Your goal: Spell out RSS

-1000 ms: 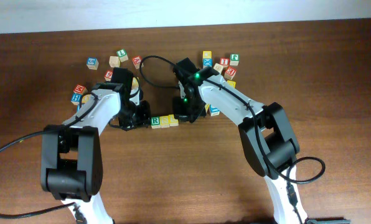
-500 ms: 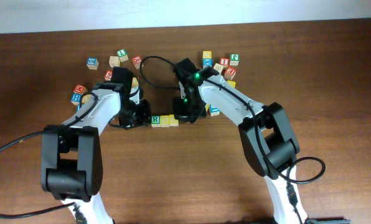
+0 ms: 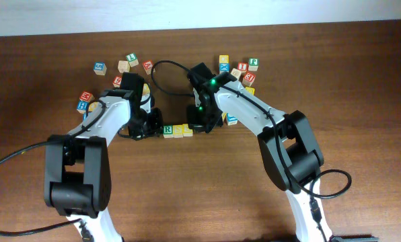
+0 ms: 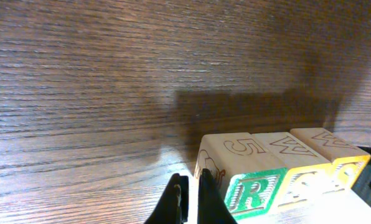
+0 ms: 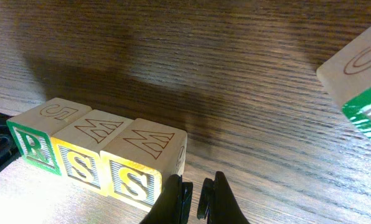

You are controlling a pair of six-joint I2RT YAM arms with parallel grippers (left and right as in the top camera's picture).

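Three blocks: the R block [image 3: 167, 130], the first S block [image 3: 178, 130] and the second S block [image 3: 188, 130] sit side by side in one row, each touching the next.
Where the row is: near the middle of the table [image 3: 200, 195], between the two grippers.
Word so far: in the right wrist view the front faces read R, S, S, from left to right.
Left gripper [image 3: 149, 128]: down low at the R end of the row, just beside the R block. I cannot tell if it touches the block.
Left fingers [image 4: 213, 202]: close together with only a thin gap, and they hold nothing.
Right gripper [image 3: 202, 126]: down low at the other end, just beside the second S block.
Right fingers [image 5: 224, 202]: also close together with a thin gap, and they hold nothing.
Loose blocks [image 3: 130, 62]: spread out behind the row, toward the far side of the table. One green block [image 5: 360, 81] shows off to the side in the right wrist view, apart from the row.
Step now: I think the word is already made, and the two grippers are at the ends to tidy the row.
How far along: it looks almost done, since all three letters are in place and in order.
Next move: I think both grippers need to back off from the ends, going slowly and straight away from the row so they do not bump a block or turn a letter.
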